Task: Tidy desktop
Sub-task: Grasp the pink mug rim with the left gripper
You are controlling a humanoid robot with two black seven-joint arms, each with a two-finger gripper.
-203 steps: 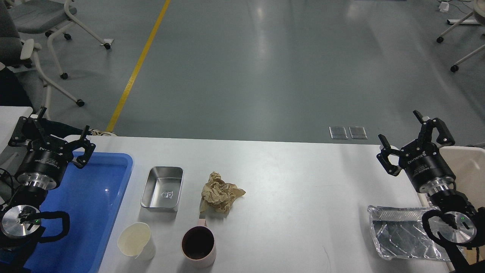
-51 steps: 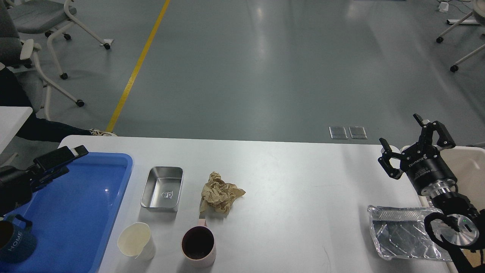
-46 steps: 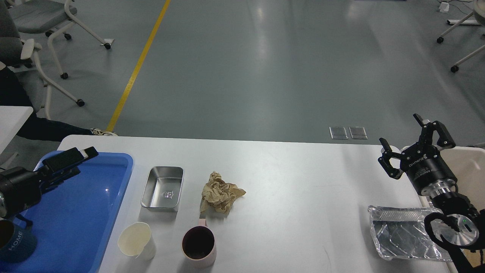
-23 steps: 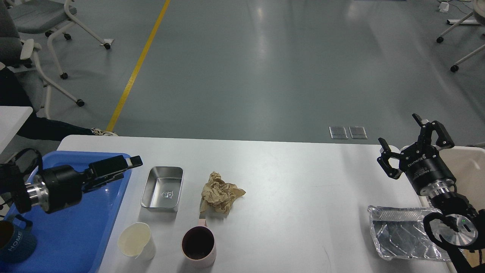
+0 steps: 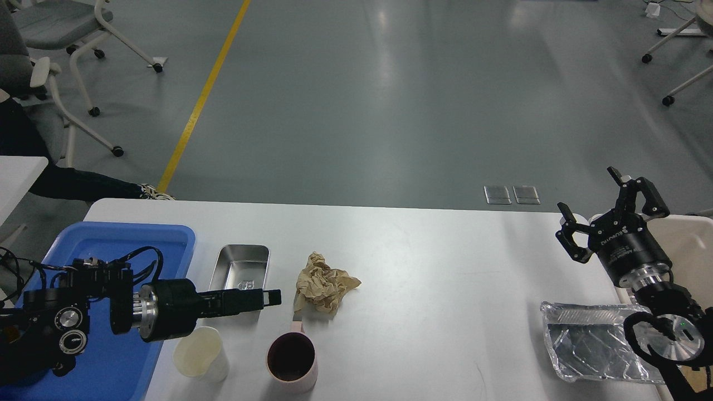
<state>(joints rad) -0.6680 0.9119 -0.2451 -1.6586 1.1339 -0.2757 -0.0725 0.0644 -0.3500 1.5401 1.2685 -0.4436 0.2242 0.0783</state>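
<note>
There is a single view, taken from the robot's own head, looking forward and steeply down. The wide white rounded-corner desk fills the lower half of the frame, its near edge cut off by the bottom border, its far edge running straight across mid-frame. Beyond it the grey glossy floor with a yellow painted line stretches away to the top. The left black arm enters from the lower left edge, the right from the lower right, both close to the lens and partly cropped
</note>
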